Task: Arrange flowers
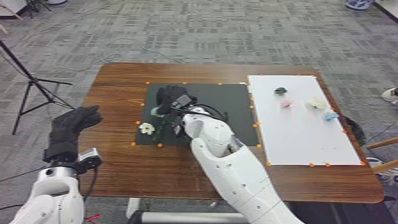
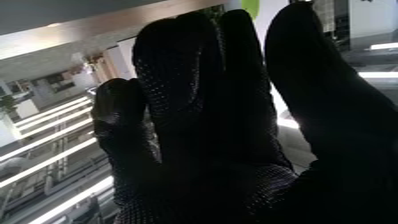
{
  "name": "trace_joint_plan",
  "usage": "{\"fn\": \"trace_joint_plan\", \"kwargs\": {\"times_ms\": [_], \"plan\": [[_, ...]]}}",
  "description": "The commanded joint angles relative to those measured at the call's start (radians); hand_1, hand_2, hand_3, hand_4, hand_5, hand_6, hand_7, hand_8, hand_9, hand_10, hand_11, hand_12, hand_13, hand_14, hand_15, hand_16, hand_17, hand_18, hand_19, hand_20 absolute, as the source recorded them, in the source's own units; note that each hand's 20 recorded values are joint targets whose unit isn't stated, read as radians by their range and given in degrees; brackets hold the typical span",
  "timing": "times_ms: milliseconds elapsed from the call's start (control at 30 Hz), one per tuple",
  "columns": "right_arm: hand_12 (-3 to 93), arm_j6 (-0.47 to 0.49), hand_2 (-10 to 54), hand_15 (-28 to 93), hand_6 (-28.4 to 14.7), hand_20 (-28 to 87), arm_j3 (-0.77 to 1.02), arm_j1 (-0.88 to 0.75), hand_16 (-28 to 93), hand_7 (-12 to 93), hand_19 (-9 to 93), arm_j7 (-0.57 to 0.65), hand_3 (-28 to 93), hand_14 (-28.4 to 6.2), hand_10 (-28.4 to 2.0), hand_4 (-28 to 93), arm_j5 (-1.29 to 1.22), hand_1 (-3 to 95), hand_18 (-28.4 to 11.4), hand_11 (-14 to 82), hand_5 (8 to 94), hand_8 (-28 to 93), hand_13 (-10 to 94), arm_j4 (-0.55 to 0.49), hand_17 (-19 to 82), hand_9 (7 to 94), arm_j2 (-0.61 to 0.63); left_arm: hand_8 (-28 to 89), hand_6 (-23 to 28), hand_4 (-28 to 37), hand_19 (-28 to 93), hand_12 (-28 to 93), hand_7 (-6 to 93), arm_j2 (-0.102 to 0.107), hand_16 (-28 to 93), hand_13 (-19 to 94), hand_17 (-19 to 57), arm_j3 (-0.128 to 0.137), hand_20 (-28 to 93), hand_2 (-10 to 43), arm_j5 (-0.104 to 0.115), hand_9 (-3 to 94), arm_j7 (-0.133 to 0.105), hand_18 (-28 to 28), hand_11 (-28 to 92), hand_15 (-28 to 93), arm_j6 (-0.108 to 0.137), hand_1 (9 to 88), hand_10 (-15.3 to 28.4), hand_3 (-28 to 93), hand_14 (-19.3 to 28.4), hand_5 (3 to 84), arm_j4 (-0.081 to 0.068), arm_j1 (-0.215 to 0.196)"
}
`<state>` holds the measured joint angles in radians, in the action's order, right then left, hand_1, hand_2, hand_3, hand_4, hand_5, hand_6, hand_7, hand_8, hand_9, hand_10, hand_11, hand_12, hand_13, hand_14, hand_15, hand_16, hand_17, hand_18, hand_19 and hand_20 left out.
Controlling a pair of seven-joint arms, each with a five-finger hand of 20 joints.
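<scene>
Right hand (image 1: 174, 94), fingers loosely spread; green piece (image 2: 250, 7) between fingertips and thumb, mostly cut off. Pale item (image 1: 157, 112) near fingers, hard to identify. Left hand (image 1: 73, 121), fingers relaxed.

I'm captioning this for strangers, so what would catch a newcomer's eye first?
Probably the black-gloved right hand, over the dark mat. Next, the white sheet at the table's right, with small flowers on its far half. A white flower stands out near the mat's near-left corner.

No legible txt, nos. or signs
</scene>
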<state>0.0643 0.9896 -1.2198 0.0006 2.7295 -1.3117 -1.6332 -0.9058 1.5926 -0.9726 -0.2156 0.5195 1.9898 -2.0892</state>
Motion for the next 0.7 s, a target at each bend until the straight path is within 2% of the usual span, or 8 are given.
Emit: {"fn": "trace_joint_plan", "kwargs": {"times_ms": [33,233,433,567,633,700], "plan": [[12.4,0.02,-9.5,58,-0.6,56,-0.007,0.01,33,18,83,0.014,75,-8.1,-10.7,-21,0.014,44.3,-22.3,11.0,63.7,-11,75,-0.013,37,65.5,0.014,-12,1.3,-24.7,11,13,22.0,-0.009,-2,48,9.3,0.006,20,15.0,-0.005,55.9,0.004,12.4,28,29,-0.009,28.0,12.1,67,17.5,55.8,0.006,-0.006],[12.1,-0.005,-9.5,58,-1.7,56,-0.031,0.024,33,17,82,0.036,75,-8.4,-11.7,-21,-0.027,44.3,-22.1,10.8,62.2,-11,75,-0.023,37,63.7,0.041,-12,1.1,-24.8,11,13,22.0,-0.006,-2,48,9.3,0.009,20,14.7,-0.005,56.3,0.005,12.4,28,30,-0.01,27.8,12.1,67,17.9,56.2,0.007,-0.011],[12.3,-0.014,-9.5,59,-1.8,56,-0.032,0.03,32,18,82,-0.007,75,-9.3,-11.2,-21,-0.035,44.3,-22.0,11.3,59.8,-11,72,-0.025,36,61.3,0.048,-11,1.0,-24.9,10,14,21.8,-0.006,-2,47,9.3,0.007,20,14.6,-0.006,56.7,0.007,12.3,27,30,-0.008,27.7,12.8,68,18.2,56.6,0.006,-0.008],[12.4,0.021,-9.5,59,-1.7,55,0.018,0.026,31,18,81,-0.169,76,-9.7,-11.3,-21,0.039,42.5,-22.0,11.4,58.4,-11,71,-0.016,35,60.3,0.034,-11,1.1,-25.2,10,14,21.3,-0.006,-2,47,9.3,0.004,20,14.5,-0.008,57.2,0.01,12.3,27,30,-0.008,27.7,13.0,68,18.3,57.2,0.003,-0.001],[12.5,0.037,-6.7,60,-1.7,56,0.017,0.028,31,18,81,-0.194,76,-10.3,-11.7,-20,0.057,37.9,-22.2,11.0,56.3,-11,70,-0.023,34,57.8,0.036,-11,1.3,-25.2,10,14,21.0,-0.005,-2,47,9.4,0.001,20,14.3,-0.004,57.6,0.008,12.3,27,30,-0.004,27.6,13.2,68,18.5,57.9,0.001,0.004],[12.4,0.109,-1.4,61,-2.3,56,0.05,0.03,31,18,81,-0.266,75,-11.3,-12.2,-20,0.068,33.4,-22.5,10.4,55.5,-11,69,-0.026,33,55.9,0.019,-10,1.4,-25.5,10,15,20.6,-0.007,-2,47,9.4,0.002,20,14.2,-0.005,58.2,0.005,12.3,26,30,0.002,27.6,13.5,68,18.6,58.4,-0.001,0.002]]}}
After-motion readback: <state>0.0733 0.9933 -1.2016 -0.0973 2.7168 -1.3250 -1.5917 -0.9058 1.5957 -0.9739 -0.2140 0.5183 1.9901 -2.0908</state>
